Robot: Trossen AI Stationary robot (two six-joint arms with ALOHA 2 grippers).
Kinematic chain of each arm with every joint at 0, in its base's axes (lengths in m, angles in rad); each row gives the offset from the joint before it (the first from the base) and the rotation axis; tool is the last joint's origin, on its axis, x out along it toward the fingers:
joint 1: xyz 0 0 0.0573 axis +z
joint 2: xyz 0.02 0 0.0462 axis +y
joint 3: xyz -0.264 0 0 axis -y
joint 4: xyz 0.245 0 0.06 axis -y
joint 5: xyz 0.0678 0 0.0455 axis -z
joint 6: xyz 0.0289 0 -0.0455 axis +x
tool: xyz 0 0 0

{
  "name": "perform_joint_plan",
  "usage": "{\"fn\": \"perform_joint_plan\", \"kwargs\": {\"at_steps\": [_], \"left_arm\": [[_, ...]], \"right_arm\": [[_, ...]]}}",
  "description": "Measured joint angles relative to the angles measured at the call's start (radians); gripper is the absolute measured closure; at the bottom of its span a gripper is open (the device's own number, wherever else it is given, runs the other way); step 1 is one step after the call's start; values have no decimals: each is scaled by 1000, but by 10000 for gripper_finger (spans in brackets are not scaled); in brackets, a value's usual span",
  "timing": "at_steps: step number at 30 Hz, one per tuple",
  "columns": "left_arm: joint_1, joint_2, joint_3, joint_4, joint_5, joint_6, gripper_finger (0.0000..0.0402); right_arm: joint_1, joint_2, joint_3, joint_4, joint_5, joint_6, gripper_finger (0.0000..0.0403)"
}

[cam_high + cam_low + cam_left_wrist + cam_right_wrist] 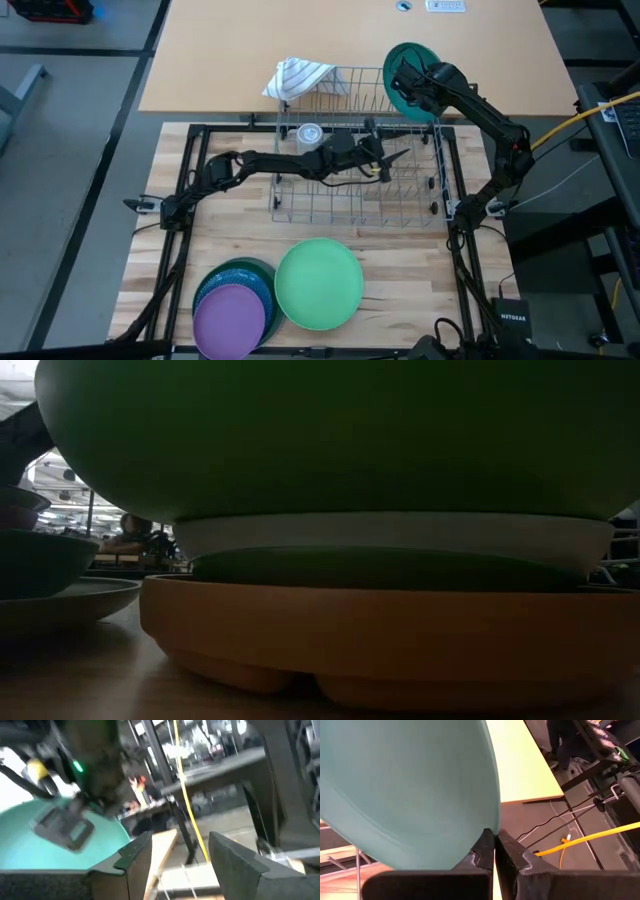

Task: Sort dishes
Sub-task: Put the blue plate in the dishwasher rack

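Right gripper point(402, 84) is reaching over the far right corner of the wire rack point(350, 195), its fingers point(485, 851) pinched tight on the rim of a teal plate point(400, 65). The plate is standing on edge, off the table, above the rack's far right corner and partly over the tan table beyond it.

Left gripper point(395, 158) is stretching across the middle of the rack, pointing toward the right arm. Its fingers point(132, 857) are standing partly open with nothing between them; the wrist view is showing the teal plate point(30, 850) ahead, apart from them.

A small clear glass point(309, 134) is sitting in the rack's far left part. A striped white cloth point(298, 78) is draping over the rack's far left edge.

On the near side of the wood table point(240, 235), a big light green plate point(319, 283) is topping one stack; in the low view white, dark green and tan dishes are lying beneath it. Just left, a purple plate point(230, 316) is topping a second stack of blue and dark teal dishes.
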State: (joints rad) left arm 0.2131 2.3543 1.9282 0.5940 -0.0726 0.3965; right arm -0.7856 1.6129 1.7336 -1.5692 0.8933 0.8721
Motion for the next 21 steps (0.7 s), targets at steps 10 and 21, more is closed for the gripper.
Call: {"fn": "perform_joint_plan", "kwargs": {"at_steps": [10,21], "left_arm": [[-2,0,0,-28,-1,4,219],[-15,0,0,-29,-20,4,219]], "right_arm": [[0,-2,92,-11,-14,26,398],[1,-2,243,-4,-164,44,398]]}}
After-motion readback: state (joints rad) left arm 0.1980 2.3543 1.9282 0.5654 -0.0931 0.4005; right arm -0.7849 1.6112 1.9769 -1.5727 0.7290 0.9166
